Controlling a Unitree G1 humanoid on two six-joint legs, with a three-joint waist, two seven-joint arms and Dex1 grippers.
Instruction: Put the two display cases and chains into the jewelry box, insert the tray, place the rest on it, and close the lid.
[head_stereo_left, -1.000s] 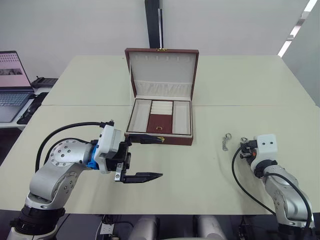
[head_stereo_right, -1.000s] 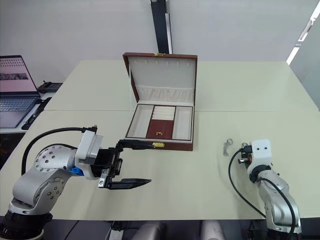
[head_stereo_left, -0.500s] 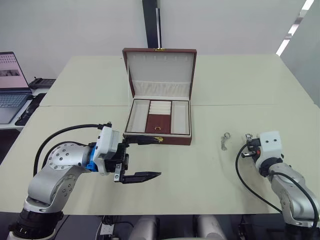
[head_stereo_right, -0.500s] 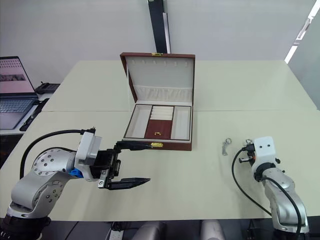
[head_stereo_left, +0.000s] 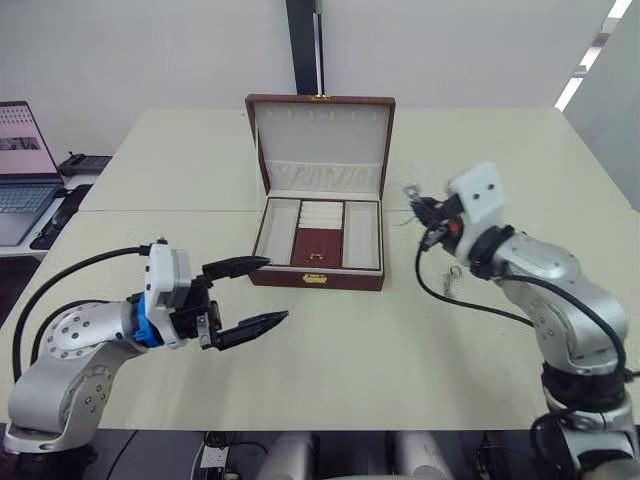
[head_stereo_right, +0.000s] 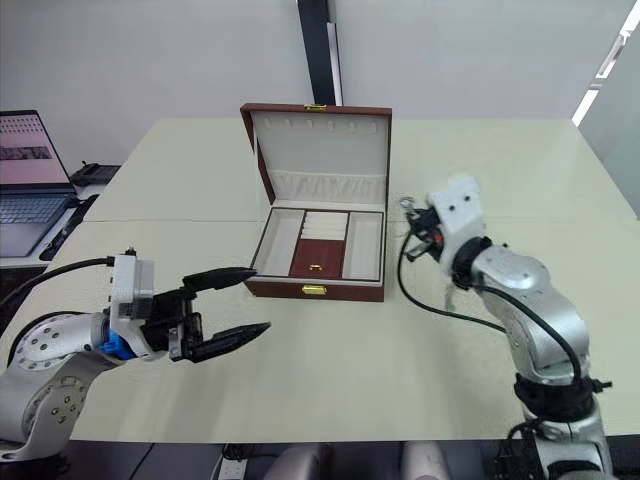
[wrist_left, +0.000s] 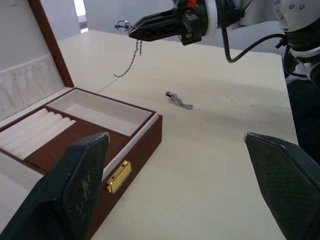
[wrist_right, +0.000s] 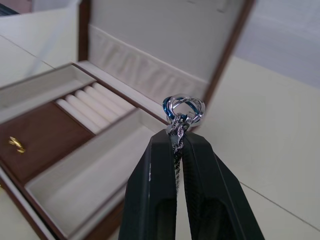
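A silver trinket is pinched by its chain between the closed fingers of the right gripper, just beside the jewelry box. The left gripper is held wide open and empty in front of the box, touching nothing. A second trinket is left lying on the table near the box.

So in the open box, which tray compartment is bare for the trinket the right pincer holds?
The cream side wells flanking the brown centre panel are bare; the ribbed ring-roll strip behind it is tighter. The right pincer grips the silver ring trinket beside the reddish-brown wooden box.

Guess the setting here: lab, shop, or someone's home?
Most likely a lab or office test room: plain cream table, bare white walls, an open laptop on a side desk, and ceiling strip lights.
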